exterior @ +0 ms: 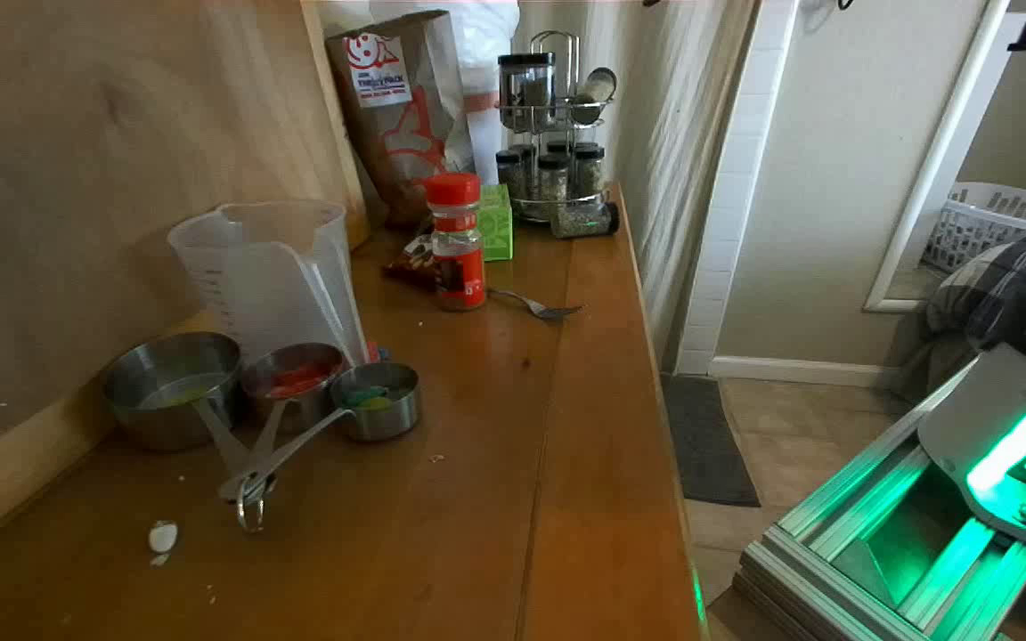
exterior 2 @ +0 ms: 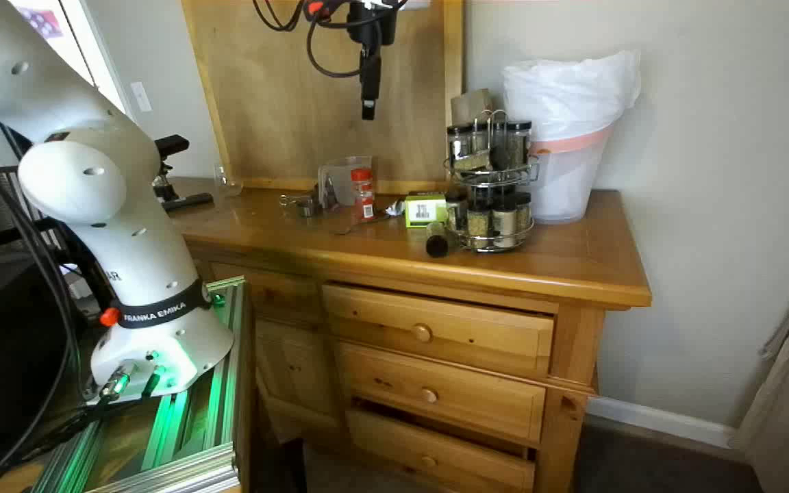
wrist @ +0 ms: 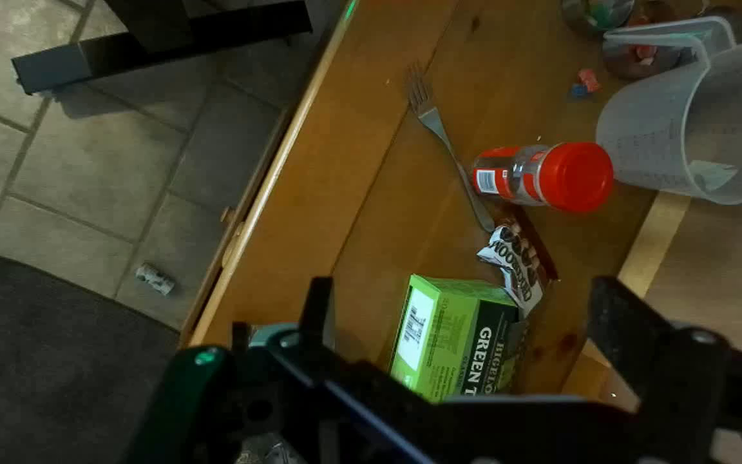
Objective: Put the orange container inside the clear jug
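- Three round metal measuring cups, flat handles meeting at one end, sit just beside the clear measuring jug; red pieces lie in the middle cup.
- Near the jug and outside it, the orange container stands upright: a clear cylindrical bottle with a red-orange cap and red label.
- Beside its foot lie a metal fork and a crinkled, shiny wrapper, the latter at the corner of a green tea box.
- Farther along, a two-tier wire spice rack carries dark-lidded jars; one glass jar lies on its side beside it.
- The jug is frosted plastic, flared toward the rim, with graduation marks and a spout.
- The gripper has its fingers spread wide, well above the glossy wooden dresser top in an exterior view.
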Available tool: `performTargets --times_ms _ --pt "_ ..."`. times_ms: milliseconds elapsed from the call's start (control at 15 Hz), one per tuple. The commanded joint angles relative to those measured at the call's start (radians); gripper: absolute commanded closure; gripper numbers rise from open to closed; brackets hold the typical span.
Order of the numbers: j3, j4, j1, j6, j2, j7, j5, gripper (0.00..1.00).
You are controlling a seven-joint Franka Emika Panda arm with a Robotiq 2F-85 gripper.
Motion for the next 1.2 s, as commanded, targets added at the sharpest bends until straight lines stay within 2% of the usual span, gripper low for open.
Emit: performTargets --times_ms 0,1067,1133 --pt "0.013 0.002 -0.016 -0.004 0.0 -0.004 0.004 0.0" --pt "0.013 0.002 -0.016 -0.004 0.0 -0.004 0.004 0.0" --pt "0.012 -0.007 -0.003 0.001 -0.008 -0.041 0.02 0.0"
